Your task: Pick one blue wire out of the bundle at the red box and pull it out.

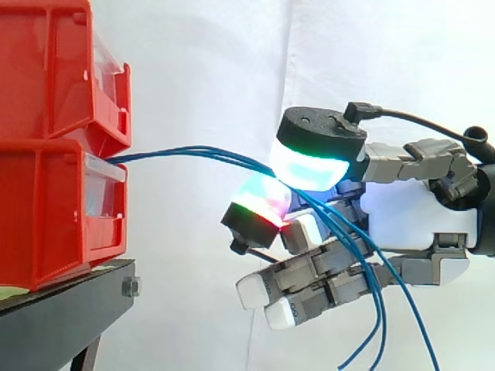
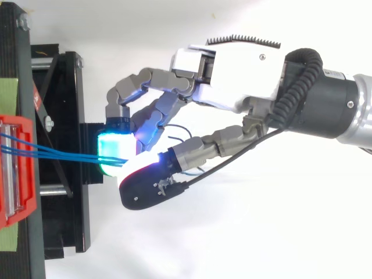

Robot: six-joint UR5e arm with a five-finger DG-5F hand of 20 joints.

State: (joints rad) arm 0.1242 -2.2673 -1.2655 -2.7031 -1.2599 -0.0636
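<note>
Thin blue wires (image 1: 186, 150) out of the red box (image 1: 46, 209), loose ends downward.

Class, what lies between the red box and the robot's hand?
The blue wires span that gap, running from the red box to the hand, which pinches them; the side and top views both show it.
</note>
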